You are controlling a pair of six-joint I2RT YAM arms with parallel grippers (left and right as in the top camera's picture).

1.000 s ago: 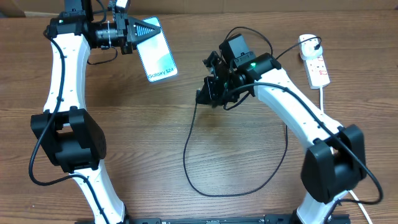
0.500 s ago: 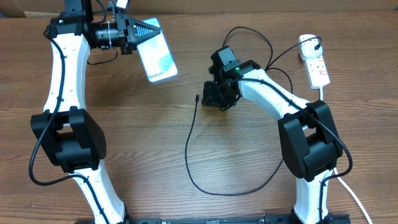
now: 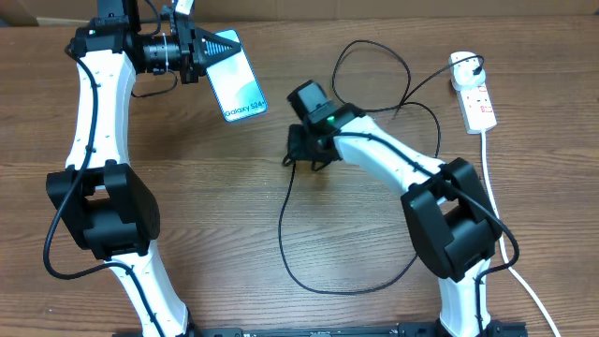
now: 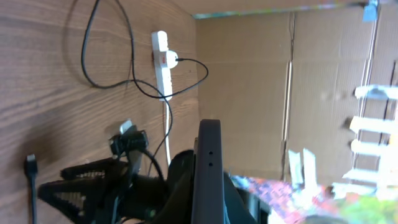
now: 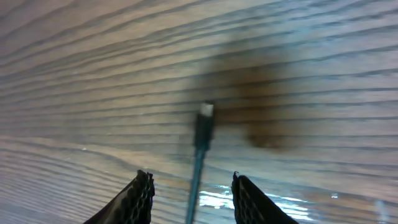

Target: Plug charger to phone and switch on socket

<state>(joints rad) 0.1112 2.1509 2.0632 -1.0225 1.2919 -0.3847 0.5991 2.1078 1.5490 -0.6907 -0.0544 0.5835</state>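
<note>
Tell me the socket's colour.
The socket is white with red switch marks, best seen in the overhead view.

1. phone [image 3: 240, 82]: one
2. charger [image 3: 279, 234]: one thin black cable
3. socket [image 3: 479, 108]: one white strip, one white plug [image 3: 460, 65] on it
4. arms: two, one gripper each: left gripper [image 3: 225, 43], right gripper [image 5: 191, 186]
5. table [image 3: 215, 206]: one
</note>
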